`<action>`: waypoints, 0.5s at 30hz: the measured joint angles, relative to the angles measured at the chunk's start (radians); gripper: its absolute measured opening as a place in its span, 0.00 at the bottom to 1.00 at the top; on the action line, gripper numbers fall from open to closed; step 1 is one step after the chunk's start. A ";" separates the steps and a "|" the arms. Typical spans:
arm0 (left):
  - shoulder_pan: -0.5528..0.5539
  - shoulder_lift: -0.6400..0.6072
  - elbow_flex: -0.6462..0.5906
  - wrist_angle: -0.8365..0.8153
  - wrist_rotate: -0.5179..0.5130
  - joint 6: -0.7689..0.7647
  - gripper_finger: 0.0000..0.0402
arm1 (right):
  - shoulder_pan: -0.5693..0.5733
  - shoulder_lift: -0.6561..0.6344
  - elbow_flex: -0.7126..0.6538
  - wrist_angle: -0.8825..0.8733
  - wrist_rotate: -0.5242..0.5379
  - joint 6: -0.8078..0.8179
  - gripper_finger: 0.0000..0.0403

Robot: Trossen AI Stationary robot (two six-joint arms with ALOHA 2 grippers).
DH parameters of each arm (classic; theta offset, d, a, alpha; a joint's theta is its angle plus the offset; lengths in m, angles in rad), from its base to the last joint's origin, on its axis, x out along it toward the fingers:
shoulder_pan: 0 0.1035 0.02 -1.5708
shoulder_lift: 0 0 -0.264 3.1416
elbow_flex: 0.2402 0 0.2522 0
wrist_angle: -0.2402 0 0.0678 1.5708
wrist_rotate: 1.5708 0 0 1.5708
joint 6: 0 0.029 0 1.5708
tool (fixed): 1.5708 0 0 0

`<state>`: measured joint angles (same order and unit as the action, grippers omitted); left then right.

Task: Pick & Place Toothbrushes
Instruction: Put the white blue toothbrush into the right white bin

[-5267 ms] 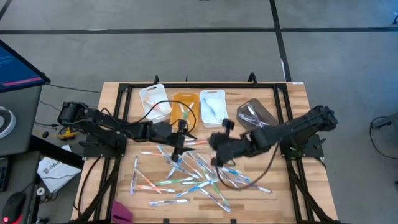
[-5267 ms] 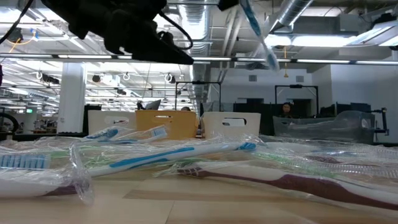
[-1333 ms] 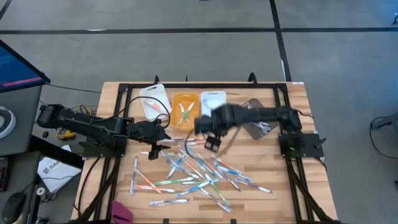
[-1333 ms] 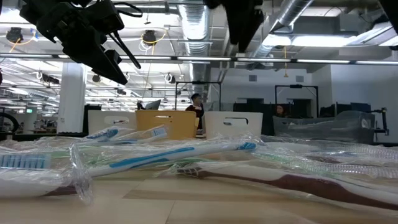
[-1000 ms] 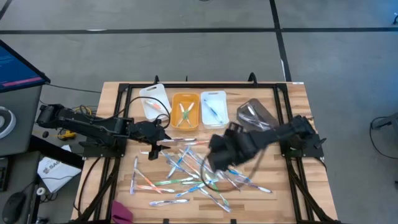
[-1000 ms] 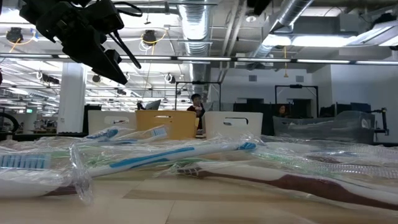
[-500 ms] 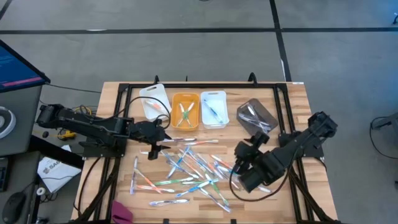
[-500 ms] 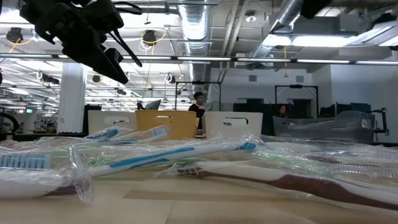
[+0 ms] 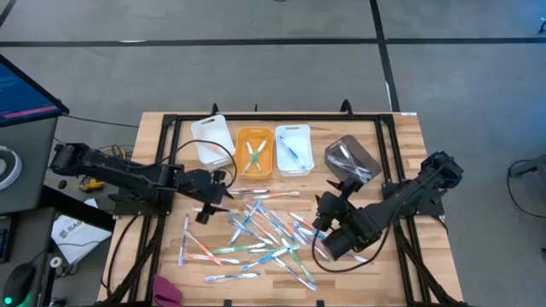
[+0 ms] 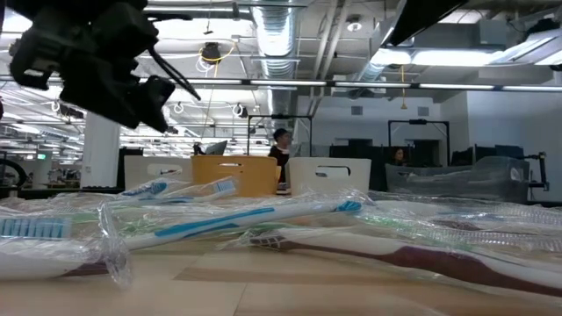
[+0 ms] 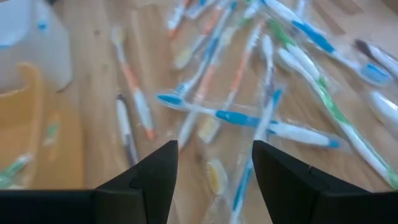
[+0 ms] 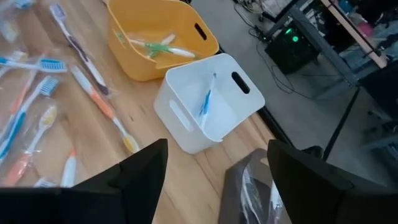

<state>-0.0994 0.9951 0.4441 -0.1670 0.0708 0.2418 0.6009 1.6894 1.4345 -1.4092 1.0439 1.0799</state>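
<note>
Hovering over scattered toothbrushes [image 9: 256, 226], left hand [image 11: 214, 163] wide (empty), right hand [image 12: 214, 163] wide, wrist-only

Four bins in a row along the table's [image 9: 401, 136] far side: left bin [image 9: 211, 139], middle bin [image 9: 253, 152], third bin [image 9: 292, 148], rightmost bin [image 9: 351, 159] tilted, set apart. Toothbrushes [image 9: 256, 230] scattered on the table nearer than the bins, between the two arms. Left gripper [image 9: 205, 211] over the scatter's left edge, fingers apart. Right gripper [image 9: 323, 220] over its right edge, fingers apart. One toothbrush [image 12: 207, 99] lies in the third bin; a few in the middle bin.
</note>
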 joint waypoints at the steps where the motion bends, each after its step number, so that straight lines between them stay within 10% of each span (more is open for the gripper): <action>1: 0.000 0.000 -0.016 0.019 0.018 0.012 0.50 | -0.004 0.000 0.000 0.011 0.000 -0.011 0.67; 15: 0.000 0.000 -0.168 0.170 0.058 0.016 0.50 | -0.009 0.000 0.000 0.107 0.000 -0.122 0.67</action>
<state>-0.0994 0.9955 0.2761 0.0027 0.1284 0.2578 0.5922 1.6894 1.4342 -1.3018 1.0435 0.9579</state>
